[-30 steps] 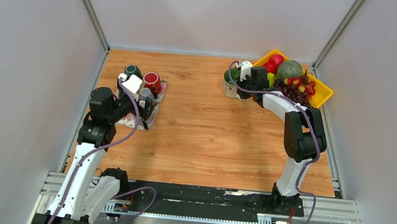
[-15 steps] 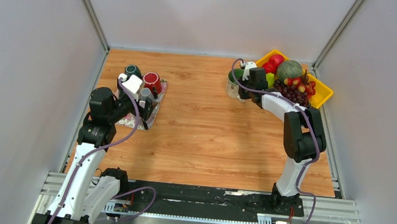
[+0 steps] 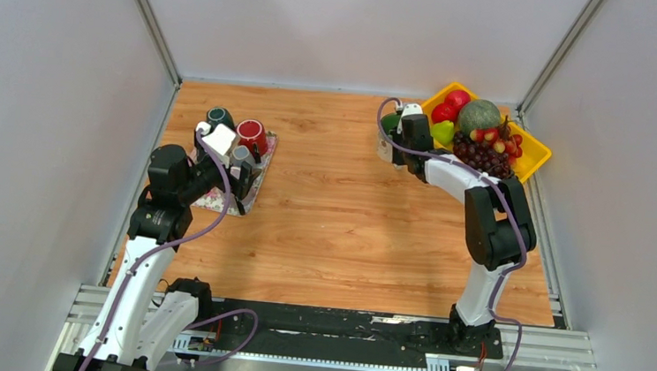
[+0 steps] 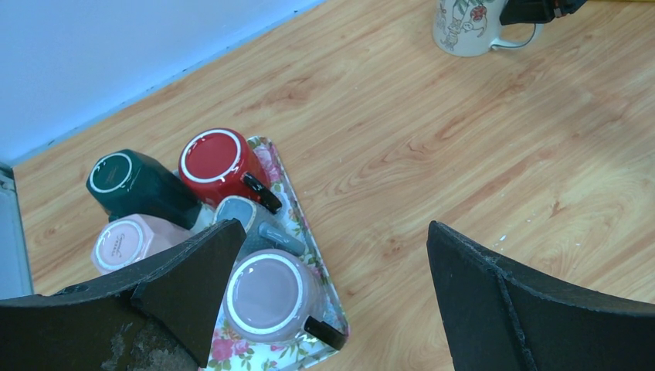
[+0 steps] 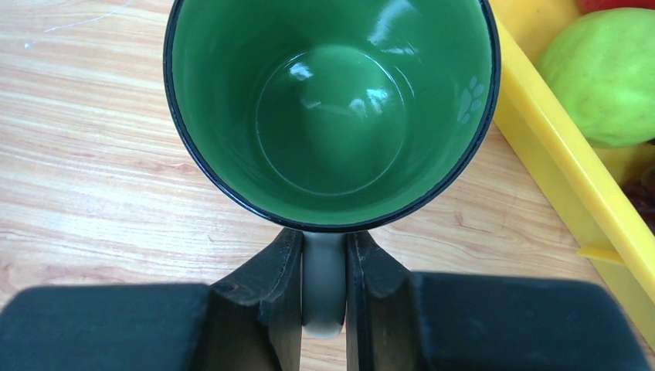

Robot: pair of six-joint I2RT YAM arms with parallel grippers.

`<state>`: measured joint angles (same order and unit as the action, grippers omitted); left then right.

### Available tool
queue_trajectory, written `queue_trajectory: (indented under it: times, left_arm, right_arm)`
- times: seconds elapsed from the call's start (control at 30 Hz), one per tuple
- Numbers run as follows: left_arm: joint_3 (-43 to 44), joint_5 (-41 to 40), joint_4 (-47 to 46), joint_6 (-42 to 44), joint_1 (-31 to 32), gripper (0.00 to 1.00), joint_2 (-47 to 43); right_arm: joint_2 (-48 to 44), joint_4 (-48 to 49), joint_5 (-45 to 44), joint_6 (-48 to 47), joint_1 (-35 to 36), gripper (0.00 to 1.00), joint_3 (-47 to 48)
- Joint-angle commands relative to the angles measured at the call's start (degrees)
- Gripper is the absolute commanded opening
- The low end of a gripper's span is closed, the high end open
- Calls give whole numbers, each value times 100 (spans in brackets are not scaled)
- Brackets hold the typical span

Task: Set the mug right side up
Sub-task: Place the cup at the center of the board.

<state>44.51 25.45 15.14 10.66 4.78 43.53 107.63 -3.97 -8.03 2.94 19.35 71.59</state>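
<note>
Mug (image 5: 332, 116) shifted toward bin (image 5: 552, 139), upright, right tool (image 5: 324, 259) pinching handle (image 5: 323, 297)

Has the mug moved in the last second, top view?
Yes. The mug has shifted slightly right, closer to the yellow fruit tray.

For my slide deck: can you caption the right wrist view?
Right gripper shut on the handle of the upright green-lined mug, beside the yellow tray.
</note>
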Motion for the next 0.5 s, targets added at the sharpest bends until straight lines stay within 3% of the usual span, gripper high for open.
queue_trajectory:
  times: [0.0, 0.47]
  left_arm:
    - [-29, 114, -205, 113, -37, 100, -64]
    - [-56, 105, -213, 121, -75, 100, -111]
  right_arm:
    - [-208, 883, -449, 256, -17, 0, 103]
    - [-118, 827, -412, 591, -50, 0, 51]
